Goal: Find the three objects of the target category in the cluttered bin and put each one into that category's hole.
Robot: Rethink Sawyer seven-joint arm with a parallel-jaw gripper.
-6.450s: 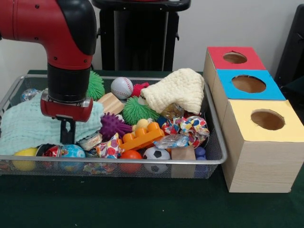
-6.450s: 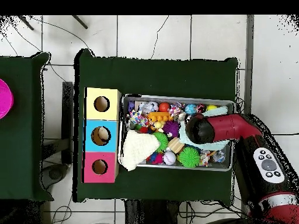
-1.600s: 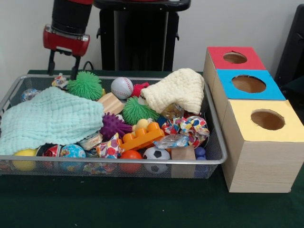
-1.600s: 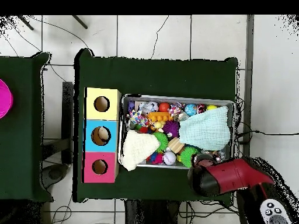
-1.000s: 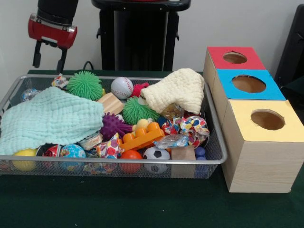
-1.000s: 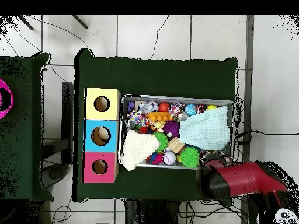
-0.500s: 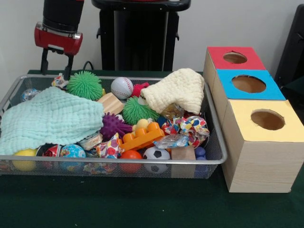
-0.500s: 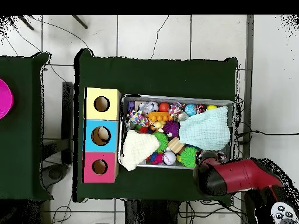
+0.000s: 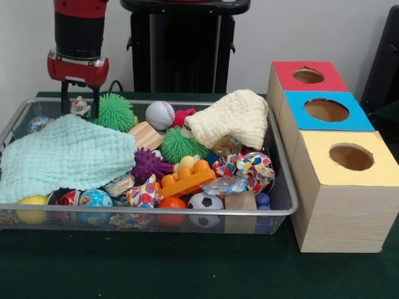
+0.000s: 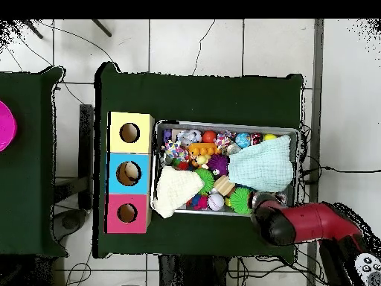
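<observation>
My gripper (image 9: 80,106) hangs open over the far left corner of the wire bin (image 9: 282,187). Its two black fingers (image 9: 95,103) stand either side of a small crumpled multicoloured ball (image 9: 79,107); I cannot tell whether they touch it. A green spiky ball (image 9: 116,112) lies just right of the gripper. Three boxes stand right of the bin, with a red-topped hole (image 9: 308,75), a blue-topped hole (image 9: 326,109) and a yellow-topped hole (image 9: 351,156). From overhead, the arm (image 10: 290,223) covers the gripper at the bin's (image 10: 223,124) far left corner.
A mint cloth (image 9: 65,156) covers the bin's left part, and a cream cloth (image 9: 234,118) lies at the back right. Between them lie a baseball (image 9: 160,114), a wooden block (image 9: 144,135), a purple spiky ball (image 9: 148,165), an orange brick (image 9: 187,179) and a soccer ball (image 9: 204,202).
The gripper lifted off the mint cloth and swung to the back of the bin. Over the last second it has moved right and come down to the bin's far left corner, still open.
</observation>
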